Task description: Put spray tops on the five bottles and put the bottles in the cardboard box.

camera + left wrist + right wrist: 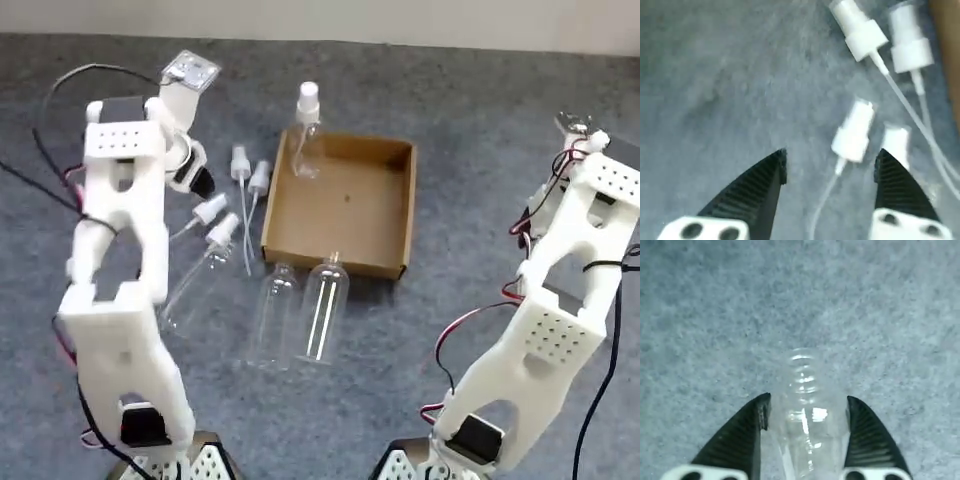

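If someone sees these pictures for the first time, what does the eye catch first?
The brown cardboard box lies open at the centre, one capped bottle upright at its far left corner. Left of it, white spray tops lie loose near the open left gripper. The right gripper is opening around a clear topless bottle.
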You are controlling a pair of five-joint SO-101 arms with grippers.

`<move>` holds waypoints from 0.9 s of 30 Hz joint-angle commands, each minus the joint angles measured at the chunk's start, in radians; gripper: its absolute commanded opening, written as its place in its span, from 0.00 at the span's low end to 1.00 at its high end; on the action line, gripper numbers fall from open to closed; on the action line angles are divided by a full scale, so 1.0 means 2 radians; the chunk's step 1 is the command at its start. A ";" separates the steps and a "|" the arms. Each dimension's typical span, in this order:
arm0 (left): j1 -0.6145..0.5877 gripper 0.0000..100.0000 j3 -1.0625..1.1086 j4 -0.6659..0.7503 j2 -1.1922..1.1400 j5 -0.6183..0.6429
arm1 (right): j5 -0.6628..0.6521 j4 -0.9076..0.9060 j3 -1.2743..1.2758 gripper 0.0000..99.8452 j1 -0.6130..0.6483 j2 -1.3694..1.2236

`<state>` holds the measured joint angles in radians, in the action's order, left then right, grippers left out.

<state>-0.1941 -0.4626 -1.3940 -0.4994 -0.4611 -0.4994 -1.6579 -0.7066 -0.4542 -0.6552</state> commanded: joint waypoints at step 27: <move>-0.030 0.00 -0.501 -0.186 -0.265 0.015 | -0.007 -0.024 -0.029 0.26 -0.003 -0.072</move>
<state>-0.2048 -1.4446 -1.7515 -1.1945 -0.4810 -0.5040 -1.6916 -0.7204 -0.4542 -0.8163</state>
